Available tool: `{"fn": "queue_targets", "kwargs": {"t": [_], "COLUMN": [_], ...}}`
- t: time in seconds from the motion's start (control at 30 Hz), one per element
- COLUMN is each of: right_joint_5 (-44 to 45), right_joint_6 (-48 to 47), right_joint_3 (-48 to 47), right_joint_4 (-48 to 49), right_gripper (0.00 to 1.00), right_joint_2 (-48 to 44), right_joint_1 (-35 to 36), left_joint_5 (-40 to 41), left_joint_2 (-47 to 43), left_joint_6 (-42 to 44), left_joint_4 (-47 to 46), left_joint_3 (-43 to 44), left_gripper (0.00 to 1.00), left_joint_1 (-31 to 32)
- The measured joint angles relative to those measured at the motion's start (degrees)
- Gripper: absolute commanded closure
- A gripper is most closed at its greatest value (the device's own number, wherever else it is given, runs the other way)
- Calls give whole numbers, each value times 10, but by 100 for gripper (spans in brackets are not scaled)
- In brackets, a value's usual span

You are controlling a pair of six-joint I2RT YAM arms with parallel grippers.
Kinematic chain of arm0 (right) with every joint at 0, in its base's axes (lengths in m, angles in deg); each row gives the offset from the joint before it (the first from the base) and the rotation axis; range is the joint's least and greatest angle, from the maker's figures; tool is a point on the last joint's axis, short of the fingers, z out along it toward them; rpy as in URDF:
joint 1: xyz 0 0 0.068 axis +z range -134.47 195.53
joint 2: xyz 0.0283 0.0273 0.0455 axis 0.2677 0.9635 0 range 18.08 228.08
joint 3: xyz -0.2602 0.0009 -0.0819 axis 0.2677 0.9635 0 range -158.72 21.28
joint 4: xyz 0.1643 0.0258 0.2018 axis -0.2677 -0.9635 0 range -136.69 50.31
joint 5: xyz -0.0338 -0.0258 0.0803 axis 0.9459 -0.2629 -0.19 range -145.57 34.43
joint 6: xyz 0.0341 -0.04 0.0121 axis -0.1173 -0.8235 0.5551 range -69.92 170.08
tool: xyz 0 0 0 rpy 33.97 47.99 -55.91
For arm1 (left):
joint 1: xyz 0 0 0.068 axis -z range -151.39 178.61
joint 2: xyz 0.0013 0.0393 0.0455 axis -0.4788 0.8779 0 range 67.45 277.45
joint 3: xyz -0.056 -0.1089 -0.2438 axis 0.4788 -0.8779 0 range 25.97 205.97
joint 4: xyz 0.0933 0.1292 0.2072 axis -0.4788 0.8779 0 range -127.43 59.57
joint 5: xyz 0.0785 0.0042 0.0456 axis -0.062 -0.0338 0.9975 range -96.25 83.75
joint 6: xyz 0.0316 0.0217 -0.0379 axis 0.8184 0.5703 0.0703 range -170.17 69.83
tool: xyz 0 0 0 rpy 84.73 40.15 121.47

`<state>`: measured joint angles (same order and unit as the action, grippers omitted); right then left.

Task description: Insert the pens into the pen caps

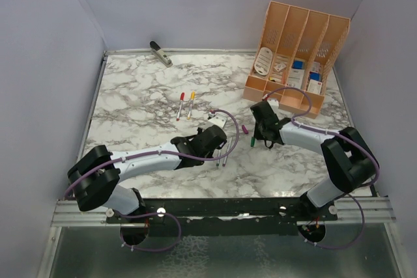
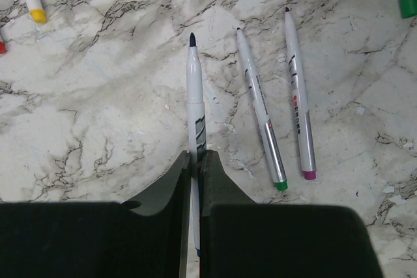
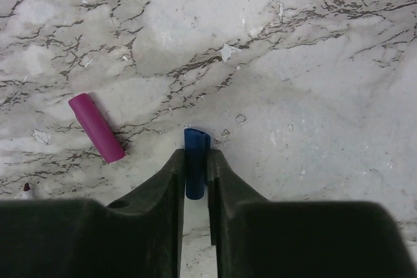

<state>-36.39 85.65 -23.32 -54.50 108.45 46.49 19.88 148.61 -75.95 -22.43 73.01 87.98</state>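
Note:
My left gripper (image 2: 195,155) is shut on a white pen (image 2: 194,89) whose bare dark blue tip points away from the wrist. Two more uncapped pens lie to its right on the marble, one with a green end (image 2: 260,118) and one with a magenta end (image 2: 298,96). My right gripper (image 3: 195,155) is shut on the blue pen cap (image 3: 196,139), held low over the table. A magenta cap (image 3: 96,127) lies to its left. In the top view the left gripper (image 1: 218,136) and right gripper (image 1: 264,136) face each other, with a green cap (image 1: 252,141) between them.
Two capped pens, red (image 1: 180,105) and yellow (image 1: 191,104), lie mid-table. An orange desk organiser (image 1: 296,56) stands at the back right, close behind the right arm. A grey stapler-like tool (image 1: 161,53) lies at the back left by the wall.

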Motion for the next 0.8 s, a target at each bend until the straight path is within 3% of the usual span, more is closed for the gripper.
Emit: {"fn": "queue_targets", "kwargs": {"t": [0.4,0.6,0.8], "right_joint_5": [-14,-48,-132], "right_joint_6": [-26,-54,-75], "right_joint_3": [7,29,56], "right_joint_4": [-3,23,168], "right_gripper": [99,99,99], "right_joint_2": [-24,-177,-297], "right_joint_1": [-1,-1,-1], "left_joint_5": [-33,-84,-143], "left_joint_2": [-19,-101,-153], "left_joint_6": [33,57,67], "left_joint_4": [-26,-106,-203], "left_joint_3": [-8,-54,-94], "left_gripper": [100,100,100], "left_joint_1": [0,0,0]}}
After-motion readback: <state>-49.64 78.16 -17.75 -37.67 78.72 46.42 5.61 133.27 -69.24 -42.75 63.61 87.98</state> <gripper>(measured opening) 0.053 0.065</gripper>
